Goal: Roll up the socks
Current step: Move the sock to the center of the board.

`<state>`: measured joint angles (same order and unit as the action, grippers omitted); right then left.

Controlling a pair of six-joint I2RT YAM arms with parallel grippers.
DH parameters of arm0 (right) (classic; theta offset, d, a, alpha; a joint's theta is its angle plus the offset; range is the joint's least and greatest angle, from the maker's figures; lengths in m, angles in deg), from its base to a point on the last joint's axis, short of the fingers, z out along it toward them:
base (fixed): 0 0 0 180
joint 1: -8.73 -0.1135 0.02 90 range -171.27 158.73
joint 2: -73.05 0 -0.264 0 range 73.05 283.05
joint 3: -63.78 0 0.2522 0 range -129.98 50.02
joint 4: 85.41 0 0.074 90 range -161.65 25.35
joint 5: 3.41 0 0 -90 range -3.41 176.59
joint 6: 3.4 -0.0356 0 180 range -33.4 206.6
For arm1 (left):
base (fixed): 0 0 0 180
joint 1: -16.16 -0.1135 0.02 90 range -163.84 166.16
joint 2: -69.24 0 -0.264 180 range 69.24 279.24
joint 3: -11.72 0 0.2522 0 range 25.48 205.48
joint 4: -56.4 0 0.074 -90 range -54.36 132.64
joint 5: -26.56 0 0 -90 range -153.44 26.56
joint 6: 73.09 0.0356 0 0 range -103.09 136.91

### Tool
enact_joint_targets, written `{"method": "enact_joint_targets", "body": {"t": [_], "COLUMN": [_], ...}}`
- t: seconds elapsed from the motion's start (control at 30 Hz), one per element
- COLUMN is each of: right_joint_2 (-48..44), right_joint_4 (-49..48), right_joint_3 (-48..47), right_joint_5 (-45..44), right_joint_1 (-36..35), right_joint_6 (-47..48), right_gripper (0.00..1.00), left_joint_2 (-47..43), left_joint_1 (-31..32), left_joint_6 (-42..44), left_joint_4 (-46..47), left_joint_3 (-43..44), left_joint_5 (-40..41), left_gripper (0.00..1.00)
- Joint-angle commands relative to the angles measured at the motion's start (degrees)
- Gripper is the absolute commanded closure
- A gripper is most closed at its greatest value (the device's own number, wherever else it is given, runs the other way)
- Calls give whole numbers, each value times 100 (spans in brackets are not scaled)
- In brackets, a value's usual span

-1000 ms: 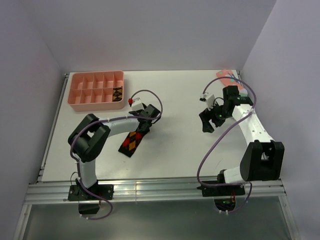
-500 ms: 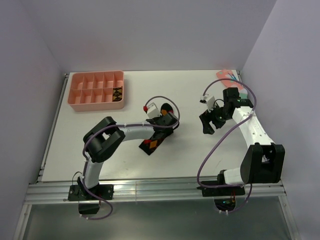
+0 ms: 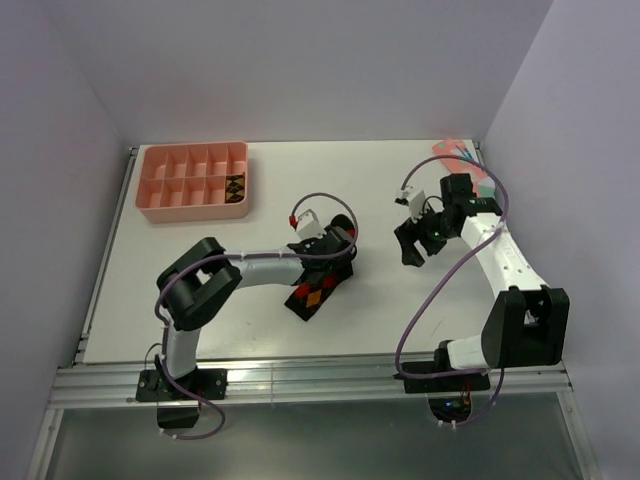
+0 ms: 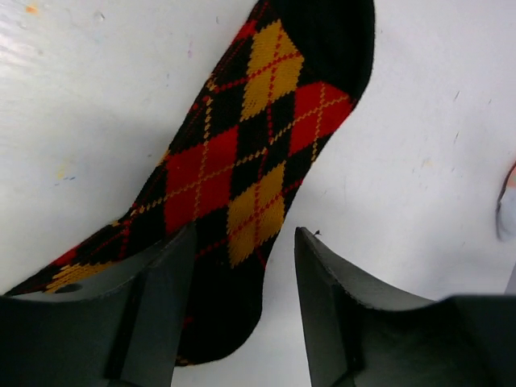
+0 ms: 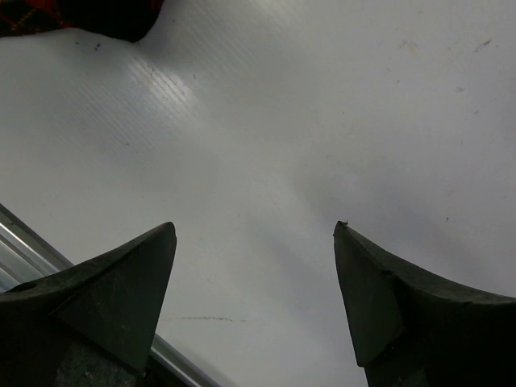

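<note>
Bending sharply at the elbow in the lower left of the overhead view, the left arm (image 3: pixel 245 268) runs its forearm rightward to the middle of the table (image 3: pixel 380 310). Its wrist tips down over the red-and-orange sock (image 3: pixel 310 293). The left gripper (image 4: pixel 246 232) has its jaws partly apart. They clamp nothing, and both sock and bare table show in the gap. The left finger (image 4: pixel 153 306) covers the lower left part of the sock.

The right arm (image 3: pixel 505 255) rises along the right side and leans up and left. The right gripper (image 5: pixel 254 226) is spread wide over bare table, with nothing between its jaws.

Seen from overhead, the red-and-orange sock lies flat at mid-table, its long axis slanting from lower left to upper right. In the left wrist view a rounded black end points to the top of the frame.

The tan-and-orange sock (image 3: pixel 235 187) sits in the lower right compartment of the pink tray (image 3: pixel 190 212) at the upper left. A pink sock (image 3: pixel 452 152) lies at the table's upper right corner.
</note>
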<state>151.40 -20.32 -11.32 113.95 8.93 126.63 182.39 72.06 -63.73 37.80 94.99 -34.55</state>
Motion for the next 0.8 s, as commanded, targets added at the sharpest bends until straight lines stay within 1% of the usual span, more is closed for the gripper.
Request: {"method": "enact_joint_targets", "body": {"t": [0.0, 0.07, 0.1, 0.2, 0.33, 0.37, 0.4, 0.43, 0.47, 0.53, 0.57, 0.6, 0.67, 0.7, 0.77], "right_joint_2": [-258, -328, -407, -469, -391, -399, -408, -408, -408, -355, -216, -145, 92, 154, 277], "right_joint_4": [-404, -544, -606, -817, -677, -660, -712, -764, -922, -1046, -1098, -1134, -1282, -1370, -1694], "right_joint_3": [-36, 43, 61, 52, -141, -80, -19, 51, 157, 184, 123, 70, -26, -44, -36], "right_joint_5": [-107, -291, -396, -704, -530, -555, -738, -879, -1125, -1206, -1206, -1206, -1267, -1337, -1635], "right_joint_1": [-354, -634, -758, -1259, -1672, -1804, -1979, -2424, -2664, -3121, -3471, -3597, -3973, -4106, -4527], "right_joint_6": [-276, -425, -478, -742, -988, -1128, -1199, -1278, -1444, -1638, -1848, -1945, -2235, -2341, -2630], "right_gripper": [14, 14, 14, 15, 16, 16, 17, 17, 18, 18, 19, 20, 24, 25, 28], "left_joint_2": [-739, -1012, -1161, -1960, -2585, -2717, -3014, -3165, -3489, -3859, -4053, -4437, -4800, -5141, -5450], "left_joint_1": [-9, -44, -79, -307, -527, -545, -571, -684, -773, -1018, -1080, -1142, -1361, -1441, -1660], "left_joint_6": [514, 532, 567, 672, 612, 559, 515, 393, 235, 111, 58, 31, 5, 48, 136], "left_joint_4": [-201, -306, -255, -61, -455, -526, -570, -605, -606, -588, -614, -641, -921, -1070, -1395], "left_joint_3": [-184, -298, -542, -1052, -1466, -1580, -1912, -2107, -2509, -2915, -3091, -3372, -3558, -3646, -3673], "left_joint_5": [-130, 20, 47, 64, 336, 381, 390, 381, 346, 320, 381, 407, 469, 582, 706], "left_gripper": [41, 39, 39, 39, 38, 37, 37, 37, 38, 38, 38, 38, 38, 38, 37]}}
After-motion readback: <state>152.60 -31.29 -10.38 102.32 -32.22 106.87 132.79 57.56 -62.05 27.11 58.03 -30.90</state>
